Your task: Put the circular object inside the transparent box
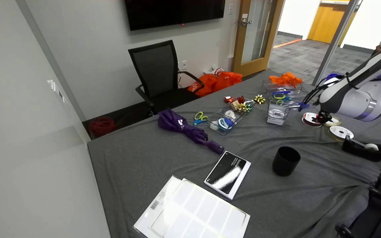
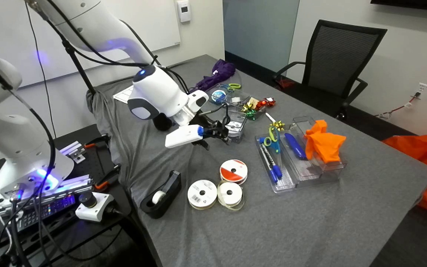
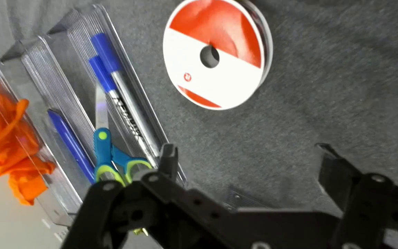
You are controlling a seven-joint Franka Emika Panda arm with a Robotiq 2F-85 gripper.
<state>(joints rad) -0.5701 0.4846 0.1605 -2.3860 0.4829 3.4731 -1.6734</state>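
Observation:
Ribbon spools are the circular objects on the grey cloth. A red-and-white spool lies flat near a white spool and a white spool with loose gold ribbon. The small transparent box stands upright behind my gripper in an exterior view, with a white round spool inside. My gripper is open and empty above the table, with the red-and-white spool ahead of it in the wrist view. A clear plastic corner shows between the fingers; I cannot tell whose.
A clear divided tray holds markers, scissors and an orange cloth. Another clear tray holds tape rolls and bows. A black tape dispenser, black cup, umbrella and boxed item lie around.

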